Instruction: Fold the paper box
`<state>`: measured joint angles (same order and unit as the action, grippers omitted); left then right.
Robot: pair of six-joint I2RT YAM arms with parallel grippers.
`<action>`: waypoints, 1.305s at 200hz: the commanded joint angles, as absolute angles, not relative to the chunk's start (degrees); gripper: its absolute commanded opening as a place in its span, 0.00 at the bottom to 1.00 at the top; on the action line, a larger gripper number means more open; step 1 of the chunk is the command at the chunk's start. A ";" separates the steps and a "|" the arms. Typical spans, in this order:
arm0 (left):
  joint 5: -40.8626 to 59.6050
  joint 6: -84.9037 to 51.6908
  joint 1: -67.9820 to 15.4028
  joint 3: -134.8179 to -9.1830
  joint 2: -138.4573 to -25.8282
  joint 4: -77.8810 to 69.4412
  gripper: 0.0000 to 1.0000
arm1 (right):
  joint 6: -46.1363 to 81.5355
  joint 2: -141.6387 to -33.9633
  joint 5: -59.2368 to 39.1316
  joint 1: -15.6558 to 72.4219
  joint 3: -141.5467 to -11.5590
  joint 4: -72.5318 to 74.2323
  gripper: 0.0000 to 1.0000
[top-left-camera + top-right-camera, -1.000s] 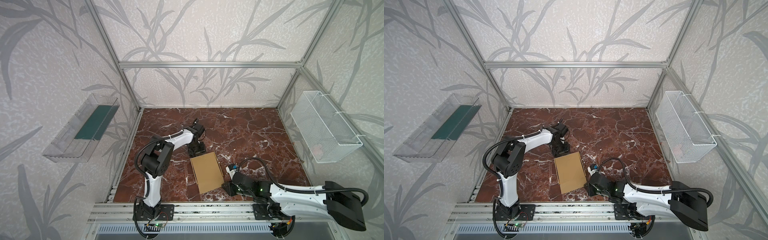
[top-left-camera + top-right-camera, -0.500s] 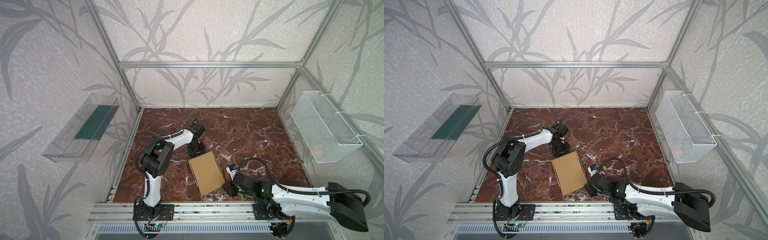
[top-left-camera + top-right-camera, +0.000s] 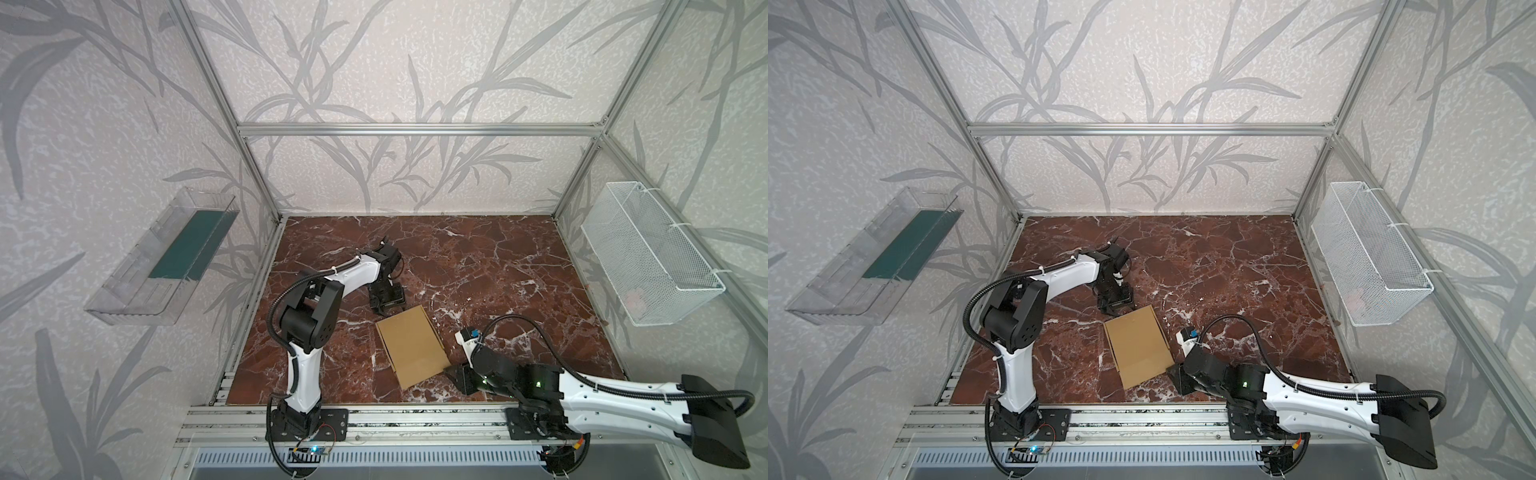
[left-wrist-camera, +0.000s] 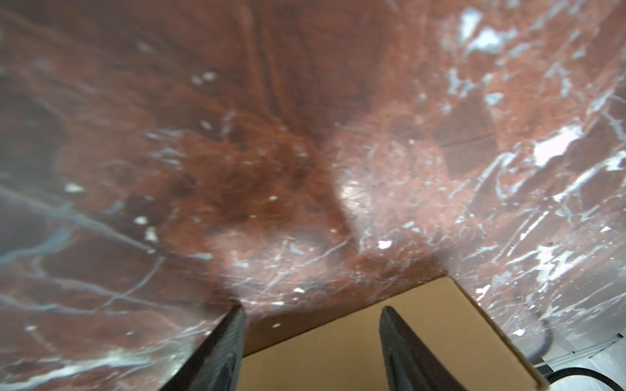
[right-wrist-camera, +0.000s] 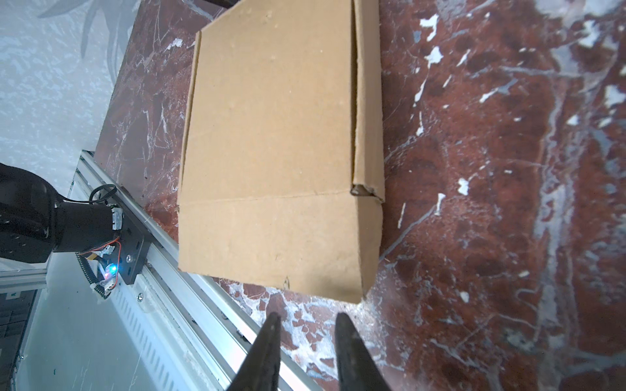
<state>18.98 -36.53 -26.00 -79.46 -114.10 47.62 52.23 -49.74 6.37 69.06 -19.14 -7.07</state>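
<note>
Looking at the paper box: lying flat and closed up as a shallow tan mailer on the red-marble table, sitting slightly askew, its near short end close to the aluminium rail at the front. Showing plain, unprinted cardboard on top, with a narrow side wall running down one long edge and a small open gap at one corner fold, clearest on the paper box in the right wrist view.

Hanging just past the box's far short edge, the left claw, pointing down with its fingers standing well apart and gripping nothing; touching the cardboard or not, impossible to tell.

Reaching in low beside the box's near right corner, the right claw, fingers parted only a little, gripping nothing, stopping just short of the cardboard.

Hanging on the side wall well to the right of the box, a white wire basket. Hanging on the opposite wall, well to the left of the box, a clear plastic tray holding a green sheet.
</note>
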 commanded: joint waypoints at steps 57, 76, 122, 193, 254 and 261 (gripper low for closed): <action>9.46 -38.06 -24.81 -70.55 -91.03 51.37 0.66 | 43.94 -50.27 8.41 68.43 -25.19 -13.20 0.34; 8.15 -40.71 -26.22 -65.05 -83.85 50.24 0.66 | 41.94 -50.94 6.15 66.19 -26.00 -13.70 0.34; 0.80 -50.66 -38.69 -56.94 -70.05 52.04 0.66 | 37.71 -52.14 -1.74 58.05 -26.84 -13.89 0.40; -6.40 -69.72 -57.54 -45.32 -60.03 46.85 0.66 | 34.10 -58.31 -7.54 54.21 -27.12 -9.38 0.46; -8.62 -78.95 -67.72 -39.00 -66.36 34.87 0.66 | 34.19 -61.84 -8.35 54.01 -25.93 -5.80 0.47; -8.62 -79.47 -68.18 -38.81 -67.27 33.88 0.66 | 34.19 -62.05 -8.43 53.91 -25.85 -5.65 0.46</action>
